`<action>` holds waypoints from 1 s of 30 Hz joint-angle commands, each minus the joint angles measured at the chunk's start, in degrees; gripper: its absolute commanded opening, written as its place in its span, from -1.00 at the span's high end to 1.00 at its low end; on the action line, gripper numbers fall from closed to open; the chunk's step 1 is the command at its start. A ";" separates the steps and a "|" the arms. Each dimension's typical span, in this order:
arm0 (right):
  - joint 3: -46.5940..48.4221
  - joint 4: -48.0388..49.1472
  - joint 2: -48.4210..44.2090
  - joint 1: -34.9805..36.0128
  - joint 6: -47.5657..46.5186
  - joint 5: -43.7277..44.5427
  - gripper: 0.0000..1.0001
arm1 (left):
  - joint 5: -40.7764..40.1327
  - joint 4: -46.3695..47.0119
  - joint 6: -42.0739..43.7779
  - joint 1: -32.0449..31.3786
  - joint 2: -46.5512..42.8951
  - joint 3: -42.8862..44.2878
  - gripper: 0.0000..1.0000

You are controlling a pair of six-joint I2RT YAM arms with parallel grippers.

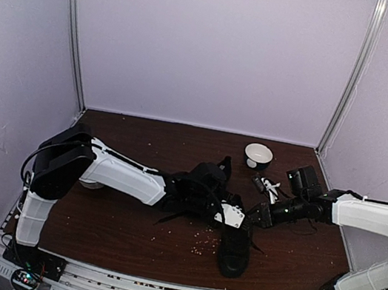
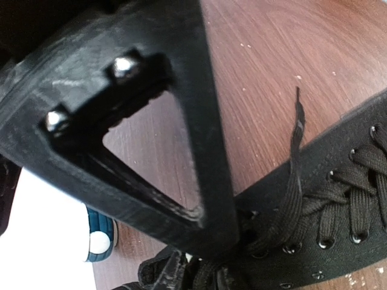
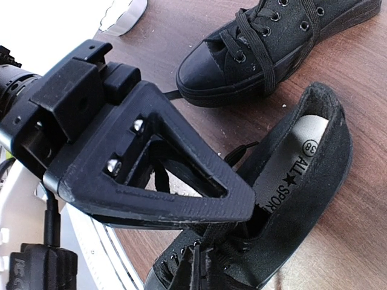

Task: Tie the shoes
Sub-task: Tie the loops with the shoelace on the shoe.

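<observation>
Work surface: a brown wood-grain table [image 1: 119, 229] enclosed by pale walls, with light crumbs [image 1: 196, 239] scattered at lower centre. A white bowl [image 1: 258, 156] stands at the upper right of the table.

Position of the shoes: the first shoe [image 1: 233, 251] lies at lower centre of the top view, lengthwise toward the bottom edge. Its printed insole is exposed at the right of the right wrist view. The second shoe [image 3: 272, 42] lies near it at the top of that view, not touching it.

On the left gripper [image 2: 219, 243], the tip rests against a shoe's eyelet row, and a lace [image 2: 295, 130] rises from there toward the upper right. Only one finger shows, so its state cannot be determined.

On the right gripper [image 3: 234, 219], the fingers are together, with the tip at the laced throat of the first shoe. Whether a lace is pinched between them cannot be determined.
</observation>
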 commanded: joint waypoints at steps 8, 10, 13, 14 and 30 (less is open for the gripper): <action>1.80 -0.63 -0.18 -0.32 -0.11 0.21 1.00 | 5.76 4.42 -10.93 1.54 -1.33 -0.08 0.79; 1.82 -0.75 -0.17 -0.37 0.01 0.45 1.00 | 5.77 3.81 -11.20 1.80 -1.26 0.21 0.88; 1.95 -1.45 -0.26 -0.59 -0.02 1.79 1.00 | 4.92 2.26 -10.42 1.93 -1.10 0.41 1.00; 2.03 -1.89 -0.31 -0.70 -0.02 2.33 1.00 | 4.43 1.90 -9.99 1.94 -1.05 0.33 1.00; 1.60 -2.07 -0.36 -0.91 0.06 1.55 1.00 | -1.65 1.05 2.03 -1.62 -1.57 -1.02 -0.13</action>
